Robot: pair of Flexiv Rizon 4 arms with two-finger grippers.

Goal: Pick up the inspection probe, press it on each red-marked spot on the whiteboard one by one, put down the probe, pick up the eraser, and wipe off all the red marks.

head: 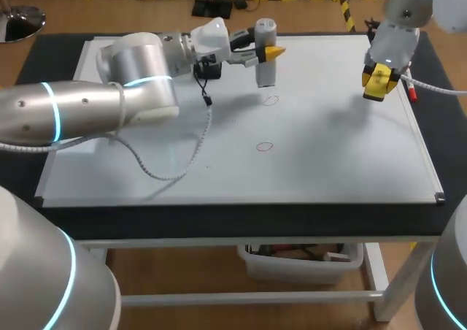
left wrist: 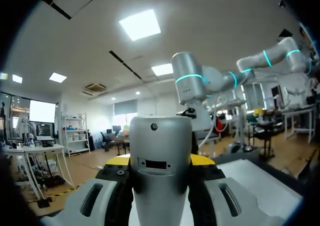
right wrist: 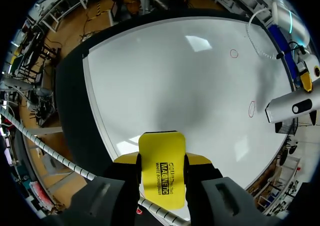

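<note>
The left arm comes in from the left side and reaches to the middle of the far edge of the whiteboard (head: 328,162). Its gripper (head: 263,52) has the fingers (left wrist: 204,159) closed narrowly on the probe (head: 266,73), a silver cylinder, one on each side. The probe stands upright with its lower end close to the farther red mark (head: 271,100) but apart from it. The nearer red mark (head: 264,146) lies around the middle of the board. A pale cable (head: 197,147) hangs from this arm and loops over the left half of the board.

The right gripper (head: 379,82) hangs over the far right corner of the board. In its wrist view the fingers (right wrist: 197,159) grip the yellow eraser (right wrist: 161,181) from both sides, and it is clear of the board. Both red marks (right wrist: 234,53) (right wrist: 251,108) and the probe (right wrist: 295,106) show ahead of it.

A red pen (head: 412,91) lies at the board's right edge, just beside the right gripper. The board rests on a black table (head: 219,220). A pale bin (head: 252,268) sits under the table's near edge, with small items in it too unclear to make out.
</note>
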